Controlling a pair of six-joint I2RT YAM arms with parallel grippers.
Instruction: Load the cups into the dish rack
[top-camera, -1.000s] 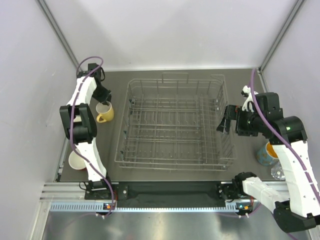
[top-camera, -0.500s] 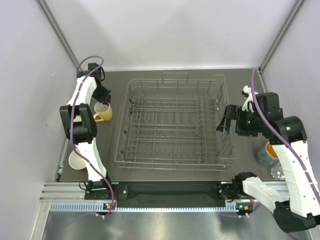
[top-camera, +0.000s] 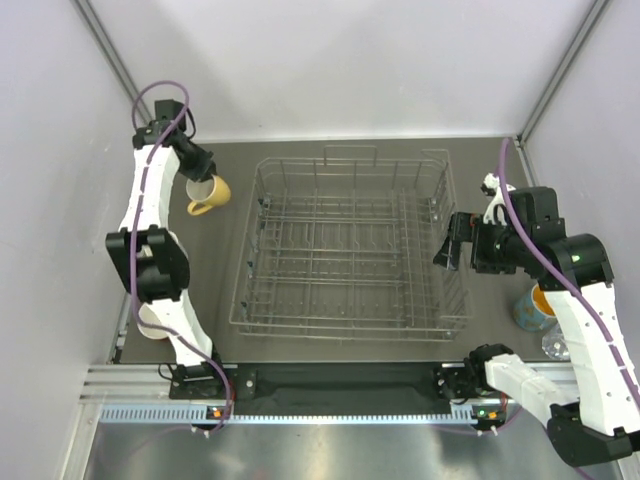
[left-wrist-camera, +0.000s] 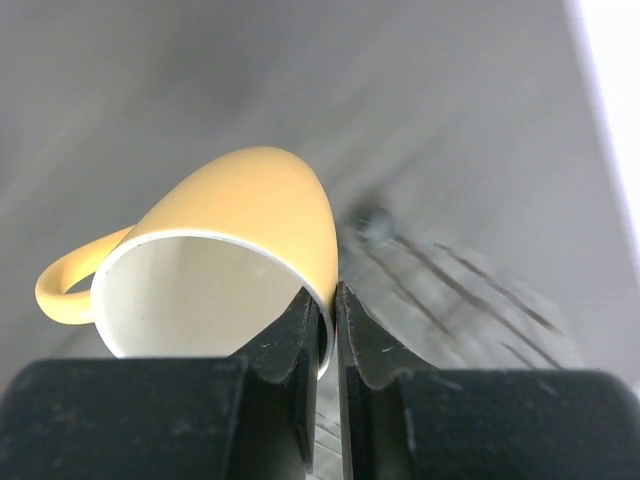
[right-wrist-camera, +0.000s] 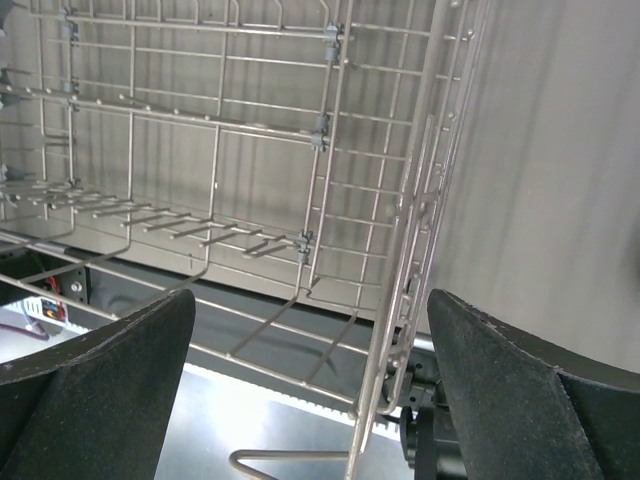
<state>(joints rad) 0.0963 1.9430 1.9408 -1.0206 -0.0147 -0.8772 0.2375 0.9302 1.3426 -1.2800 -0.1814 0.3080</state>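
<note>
Now, left claw (left-wrist-camera: 335, 300): pinching the yellow mug (left-wrist-camera: 250, 225) by its rim, one finger inside, one outside.
yellow mug: hanging tilted from that pinch, handle pointing away from the rack (top-camera: 340, 322); sitting over the far-left part of the table (top-camera: 480, 168), just outside the rack's left wall; looking lifted, though not confirming that from these views.
right claw (right-wrist-camera: 308, 300): gaping wide, gripping nothing, hovering at the rack's right wall.
rack: showing bare wire only, holding no cup.
blue mug (top-camera: 532, 308): waiting on the table to the right of the rack.
glass (top-camera: 556, 345): standing just beside the blue mug, nearer the arm bases.
white mug (top-camera: 152, 322): peeking out from behind the left arm, near-left side.
progress: judging zero loaded; first cup in hand, not yet over the rack.
remaining: carrying the yellow mug over the left wall and seating it, then fetching the others.
</note>
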